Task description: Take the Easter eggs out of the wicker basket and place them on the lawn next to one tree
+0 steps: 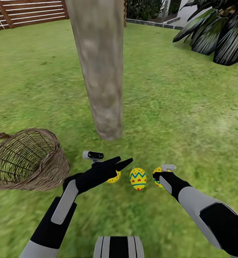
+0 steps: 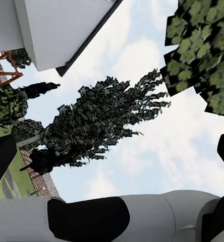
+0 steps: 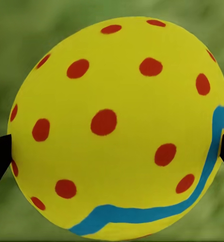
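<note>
Gripping the third egg [image 3: 117,126] near the tree [image 1: 101,71], the right pincer [image 1: 161,176] could knock its neighbour [image 1: 137,178] on release; left pincer [image 1: 121,163] spread empty beside another egg [image 1: 114,177].

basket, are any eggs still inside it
No, the wicker basket stands upright on the lawn and its woven inside shows bare.

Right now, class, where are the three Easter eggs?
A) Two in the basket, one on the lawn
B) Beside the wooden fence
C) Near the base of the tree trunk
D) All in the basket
C: the head view shows two eggs on the lawn before the trunk and the third in the right pincer beside them; the basket stands upright, no egg visible in it.
</note>
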Motion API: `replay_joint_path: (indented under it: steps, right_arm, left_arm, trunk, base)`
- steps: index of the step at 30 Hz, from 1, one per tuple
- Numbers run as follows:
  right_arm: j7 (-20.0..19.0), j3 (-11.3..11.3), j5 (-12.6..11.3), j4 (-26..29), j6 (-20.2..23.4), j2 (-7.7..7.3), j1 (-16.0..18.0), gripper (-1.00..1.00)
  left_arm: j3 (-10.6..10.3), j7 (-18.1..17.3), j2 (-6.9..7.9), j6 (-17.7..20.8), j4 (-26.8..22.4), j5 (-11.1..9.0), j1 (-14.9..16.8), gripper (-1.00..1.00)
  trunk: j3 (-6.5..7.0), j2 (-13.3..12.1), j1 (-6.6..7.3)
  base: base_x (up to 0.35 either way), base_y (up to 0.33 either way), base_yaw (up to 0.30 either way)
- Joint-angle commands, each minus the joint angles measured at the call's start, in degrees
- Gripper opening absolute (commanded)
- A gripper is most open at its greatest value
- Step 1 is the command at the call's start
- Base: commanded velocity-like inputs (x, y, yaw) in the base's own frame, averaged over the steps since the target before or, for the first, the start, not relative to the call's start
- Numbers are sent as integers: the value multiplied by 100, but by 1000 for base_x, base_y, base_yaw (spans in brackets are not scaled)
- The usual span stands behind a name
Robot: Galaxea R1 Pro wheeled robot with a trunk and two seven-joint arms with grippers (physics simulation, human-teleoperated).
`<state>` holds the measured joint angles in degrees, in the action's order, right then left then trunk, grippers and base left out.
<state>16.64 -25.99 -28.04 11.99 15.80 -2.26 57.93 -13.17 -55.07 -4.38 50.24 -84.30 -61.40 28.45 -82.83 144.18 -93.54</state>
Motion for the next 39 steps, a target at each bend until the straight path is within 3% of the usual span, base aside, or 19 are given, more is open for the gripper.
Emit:
replay_joint_path:
  steps: [1, 20, 30, 31, 36, 39]
  right_arm:
    - [33, -49, -37, 31, 33, -8, -1, -100]
    - [41, -64, -48, 31, 90, 5, -1, -100]
    - [41, -64, -53, 33, 98, -2, -1, -100]
    - [41, -64, -53, 32, 98, 1, 0, 100]
    - [33, -64, -53, 31, 98, -1, 1, 100]
    - [32, -64, -53, 31, 98, -2, 1, 100]
  left_arm:
    - [-1, -3, -1, 29, 2, -21, 3, 100]
    - [-1, -3, -1, 29, 2, -21, 3, 100]
    - [8, 1, 8, 29, 18, -28, 3, 100]
    - [8, -1, 8, 29, 19, -29, 3, 100]
    - [8, -3, 8, 29, 17, -30, 3, 100]
    - [6, 4, 7, 29, 13, -21, 3, 100]
  trunk:
    - [-26, 3, -1]
    - [-447, 28, -50]
    - [-447, 28, -50]
    - [-447, 28, -50]
    - [-447, 28, -50]
    - [-381, 24, -43]
  base:
    - [0, 0, 0]
    - [0, 0, 0]
    - [0, 0, 0]
    - [0, 0, 0]
    - [0, 0, 0]
    - [0, 0, 0]
